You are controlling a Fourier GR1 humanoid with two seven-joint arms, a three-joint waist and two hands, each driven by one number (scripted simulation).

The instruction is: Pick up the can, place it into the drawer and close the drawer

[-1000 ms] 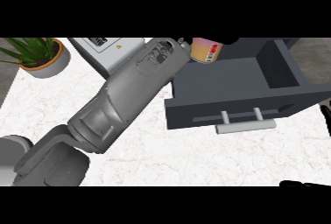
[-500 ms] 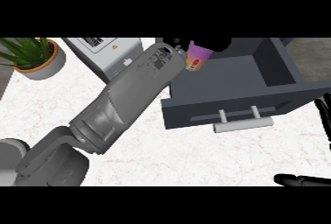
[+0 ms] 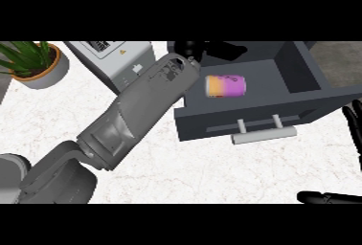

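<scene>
Starting at left: potted plant [image 3: 32,62]; grey box [image 3: 117,60]. Left hand [image 3: 212,48], fingers spread and empty, above the open drawer [image 3: 304,76]. Can [image 3: 225,86] lying on its side inside. Right hand [image 3: 352,125], fingers straight, at the edge.

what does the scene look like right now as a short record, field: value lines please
can: orange and purple can, lying on its side inside the drawer
drawer: dark grey drawer, open, pale bar handle facing the robot
left hand: black hand above the drawer's back edge, apart from the can; fingers unclear
right hand: open, fingers at the view's right edge
plant: potted plant at upper left
counter: white marbled top
</scene>
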